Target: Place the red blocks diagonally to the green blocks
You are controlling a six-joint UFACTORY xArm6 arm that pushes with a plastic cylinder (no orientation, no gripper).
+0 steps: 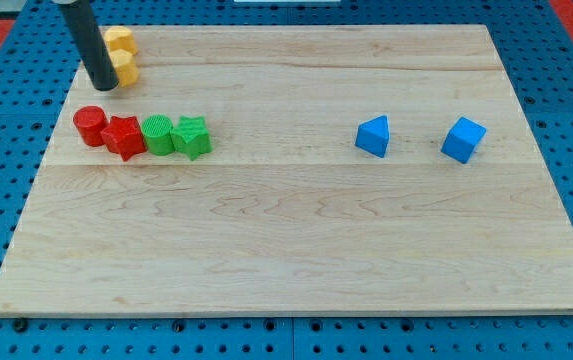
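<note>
Resting beside the yellow blocks (119,56), my tip (101,86) sits just behind the red cylinder (90,126); red star (123,136), green cylinder (157,134), green star (192,136) form a touching row. No gripper fitted, so no jaw state.

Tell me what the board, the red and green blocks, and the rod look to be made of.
The board: pale unfinished-looking wood, shown by lengthwise grain and plank seams. The red cylinder, red star block, green cylinder and green star block: probably painted wood or plastic, evenly coloured and matt; I cannot tell which. The rod: dark, smooth, slightly glossy, maybe plastic or coated metal, my tip beside the yellow blocks.
</note>
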